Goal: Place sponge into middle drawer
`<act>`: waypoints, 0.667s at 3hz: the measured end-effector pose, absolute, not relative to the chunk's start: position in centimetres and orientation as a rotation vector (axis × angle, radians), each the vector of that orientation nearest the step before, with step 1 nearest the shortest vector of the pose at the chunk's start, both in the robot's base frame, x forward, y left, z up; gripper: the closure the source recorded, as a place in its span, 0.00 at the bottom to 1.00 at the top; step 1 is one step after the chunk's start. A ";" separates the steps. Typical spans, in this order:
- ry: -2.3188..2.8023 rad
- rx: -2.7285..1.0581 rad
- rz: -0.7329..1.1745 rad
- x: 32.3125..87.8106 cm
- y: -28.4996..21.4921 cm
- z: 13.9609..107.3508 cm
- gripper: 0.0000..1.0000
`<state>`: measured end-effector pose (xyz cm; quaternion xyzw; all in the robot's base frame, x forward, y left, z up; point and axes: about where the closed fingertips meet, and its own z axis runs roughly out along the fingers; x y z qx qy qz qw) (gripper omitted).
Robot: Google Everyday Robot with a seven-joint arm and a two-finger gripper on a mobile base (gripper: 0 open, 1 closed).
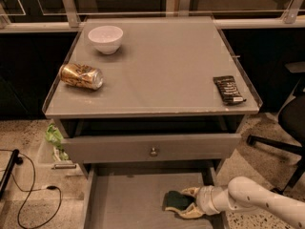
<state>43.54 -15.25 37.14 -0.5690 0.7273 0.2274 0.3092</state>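
The sponge, dark green on top, lies on the grey floor of the open middle drawer at its right side. My gripper reaches in from the lower right on a white arm, down at the drawer floor. Its pale fingers stand on either side of the sponge's right end and touch it. Above this drawer sits the grey drawer with a small round knob, pulled out a little.
On the cabinet top are a white bowl at the back left, a gold can lying on its side at the left, and a black snack bar wrapper at the right edge. A black office chair stands at the right. Cables lie on the floor at the left.
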 end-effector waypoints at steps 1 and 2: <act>1.922 -1.504 0.601 43.5 -15.2 37.1 0.12; 1.922 -1.504 0.601 43.5 -15.2 37.1 0.00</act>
